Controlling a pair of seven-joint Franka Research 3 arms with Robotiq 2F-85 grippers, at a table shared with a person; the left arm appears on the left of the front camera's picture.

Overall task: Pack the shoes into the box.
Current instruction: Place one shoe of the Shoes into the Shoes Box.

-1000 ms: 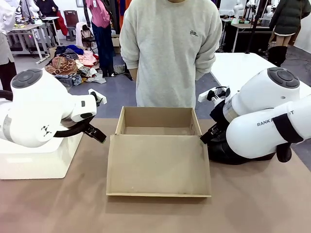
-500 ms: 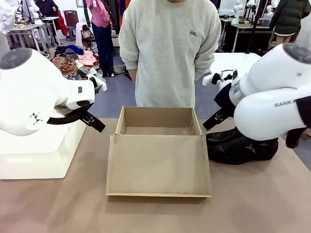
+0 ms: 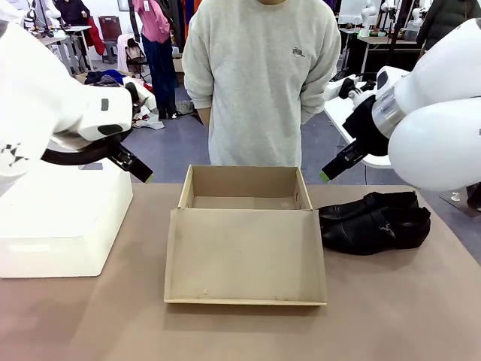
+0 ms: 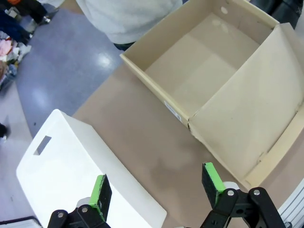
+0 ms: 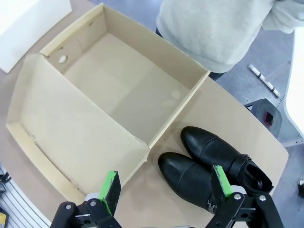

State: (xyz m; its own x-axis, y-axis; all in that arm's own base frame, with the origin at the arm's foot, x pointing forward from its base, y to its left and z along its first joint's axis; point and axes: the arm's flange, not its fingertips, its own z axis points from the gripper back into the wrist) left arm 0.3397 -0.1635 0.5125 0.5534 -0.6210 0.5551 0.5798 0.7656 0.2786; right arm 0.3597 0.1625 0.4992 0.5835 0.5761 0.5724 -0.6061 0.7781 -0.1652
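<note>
1. a workroom with a grey floor [image 3: 180,143], where clothes [image 3: 113,83] lie in a heap far behind; in front, a brown bench [image 3: 90,323].
2. a person [image 3: 259,83] in a pale sweatshirt stands at the far edge, right behind the box [image 3: 244,180]; the small dark logo [image 3: 299,52] on the chest is too small to read.
3. a pale label [image 4: 172,109] sits on the box's outer side wall, its print unreadable.
4. the box stands mid-bench, open, bare cardboard floor showing, its lid flap [image 3: 244,256] lying flat toward the robot.
5. a white bin [image 3: 60,226] stands upside down on the robot's left, apart from the box.
6. the shoes [image 3: 372,226] lie side by side on the bench just beside the box's right wall, toes toward it.
7. the left hand [image 4: 156,184] hangs above the bench between bin and box, fingers spread wide, gripping nothing.
8. the right hand [image 5: 166,181] hangs above the shoes' toes and the box's near corner, fingers equally wide, touching nothing.
</note>
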